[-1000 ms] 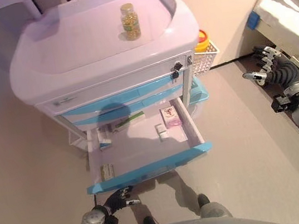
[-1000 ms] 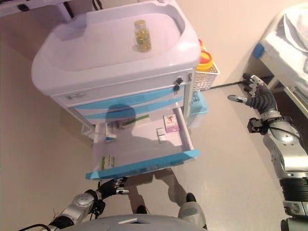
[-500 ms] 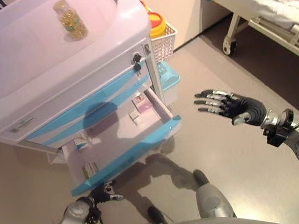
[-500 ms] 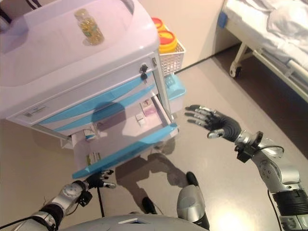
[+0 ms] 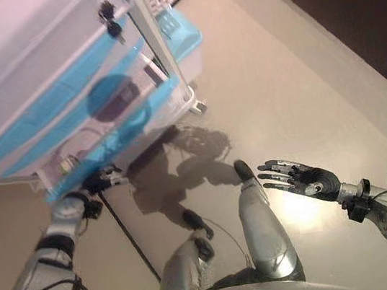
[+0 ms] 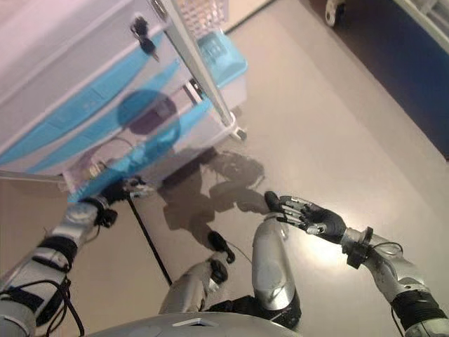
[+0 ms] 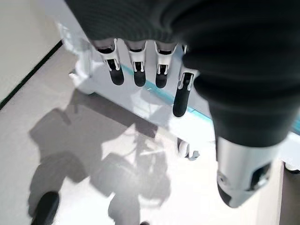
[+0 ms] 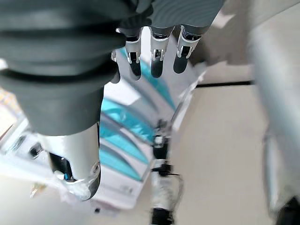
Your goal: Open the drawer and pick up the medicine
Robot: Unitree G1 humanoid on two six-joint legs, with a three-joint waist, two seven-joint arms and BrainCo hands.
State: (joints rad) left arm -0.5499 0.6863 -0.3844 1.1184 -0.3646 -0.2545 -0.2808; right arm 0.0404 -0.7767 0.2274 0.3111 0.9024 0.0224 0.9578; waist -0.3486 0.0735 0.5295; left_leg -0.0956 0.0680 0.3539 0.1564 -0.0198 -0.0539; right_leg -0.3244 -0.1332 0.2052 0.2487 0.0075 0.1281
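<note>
Blue-fronted drawer: it is still partly pulled out from the low part of the cart. I judge the opening step is done and the drawer is now going shut.
Medicine: only a small pale thing shows at the drawer's front corner on my left side. It lies inside the drawer and neither hand has it. It is too small for me to tell which pack it is.
Left hand: it hangs just below the drawer's front edge with the fingers straight and apart, holding nothing. I cannot tell whether it touches the front.
Right hand: it is low over the floor, well apart from the cart. The fingers are spread and it is empty.
Risk, sight: my head looks steeply down, so most of the drawer's inside is hidden. A reach made from this view could land on the wrong pack or miss.
Risk, drawer: my left hand sits under the front edge. A rising move could knock the front or jolt the packs out of place.
Risk, reach: my right hand has far to travel. A fast swing could strike the cart's leg or the drawer's side wall.
Risk, grasp: the packs look small and flat, so fingers closing too early may slide them away.
</note>
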